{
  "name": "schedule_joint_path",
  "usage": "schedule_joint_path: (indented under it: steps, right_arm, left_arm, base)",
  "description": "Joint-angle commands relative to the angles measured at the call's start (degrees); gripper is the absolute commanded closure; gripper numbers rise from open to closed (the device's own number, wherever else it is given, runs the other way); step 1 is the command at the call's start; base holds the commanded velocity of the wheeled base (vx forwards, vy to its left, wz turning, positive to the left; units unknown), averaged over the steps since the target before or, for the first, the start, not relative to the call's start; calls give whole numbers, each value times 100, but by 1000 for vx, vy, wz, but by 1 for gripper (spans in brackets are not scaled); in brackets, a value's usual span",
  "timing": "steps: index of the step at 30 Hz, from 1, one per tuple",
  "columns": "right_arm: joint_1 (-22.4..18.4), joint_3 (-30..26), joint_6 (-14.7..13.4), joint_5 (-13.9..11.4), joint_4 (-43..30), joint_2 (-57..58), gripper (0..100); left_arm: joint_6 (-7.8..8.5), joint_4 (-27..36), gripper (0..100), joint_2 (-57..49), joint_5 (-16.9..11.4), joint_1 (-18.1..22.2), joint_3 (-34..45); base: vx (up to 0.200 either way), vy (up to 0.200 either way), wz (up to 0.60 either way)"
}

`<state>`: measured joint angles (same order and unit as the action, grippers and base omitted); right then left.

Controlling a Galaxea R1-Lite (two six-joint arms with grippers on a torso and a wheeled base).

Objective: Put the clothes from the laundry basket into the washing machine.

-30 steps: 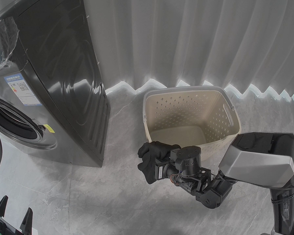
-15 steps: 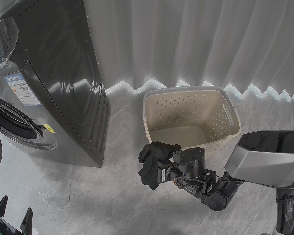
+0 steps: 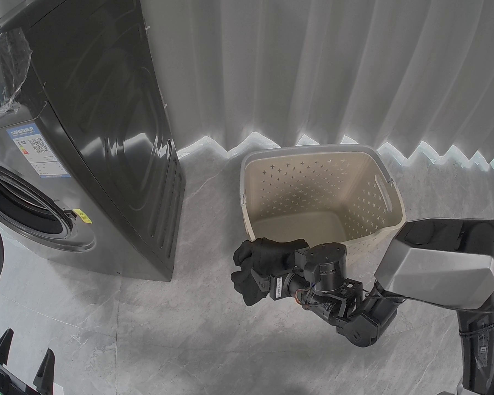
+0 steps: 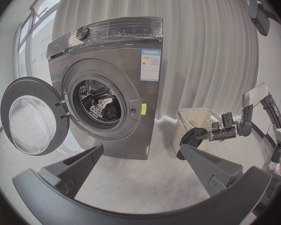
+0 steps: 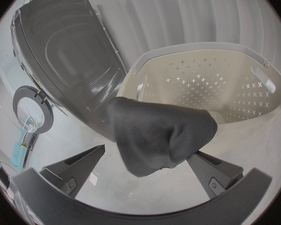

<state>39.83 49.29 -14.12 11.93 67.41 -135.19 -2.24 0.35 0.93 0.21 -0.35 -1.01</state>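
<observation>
- The right gripper (image 3: 264, 282) has turned at the wrist since half a second ago. The black garment (image 3: 263, 261) it has just let go of now sits higher and more bunched, hanging less far toward the floor (image 3: 175, 336).
- The garment hangs over the rim at the laundry basket's (image 3: 313, 150) near left corner, well apart from the washing machine (image 3: 110, 111).
- Basket, machine and left gripper (image 3: 24, 353) have not shifted.
- The right wrist view shows the right gripper's fingers (image 5: 84, 163) spread wide, with the garment in front of one of them rather than pinched.
- The left gripper hangs low with its jaws apart, holding nothing.
- The left wrist view shows the machine's round door (image 4: 32, 116) swung open and a dark garment (image 4: 110, 110) lying inside the drum.
</observation>
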Motion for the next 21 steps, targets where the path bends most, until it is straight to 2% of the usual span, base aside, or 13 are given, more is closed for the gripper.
schedule_joint_path:
  steps: [1, 14, 15, 21]
  right_arm:
    - [-80, 169, 23, 2, 17, -218, 0]
    - [-45, 485, 41, 2, 114, -385, 0]
    - [-28, 485, 41, 2, 132, -385, 100]
    - [8, 485, 32, 2, 167, -359, 100]
  left_arm:
    - [-13, 0, 0, -75, 6, 0, 92]
    - [-22, 0, 0, -75, 6, 0, 92]
    - [-22, 0, 0, -75, 6, 0, 92]
    - [-31, 0, 0, -75, 6, 0, 92]
  base:
    - [0, 0, 0]
    - [0, 0, 0]
    - [0, 0, 0]
    - [0, 0, 0]
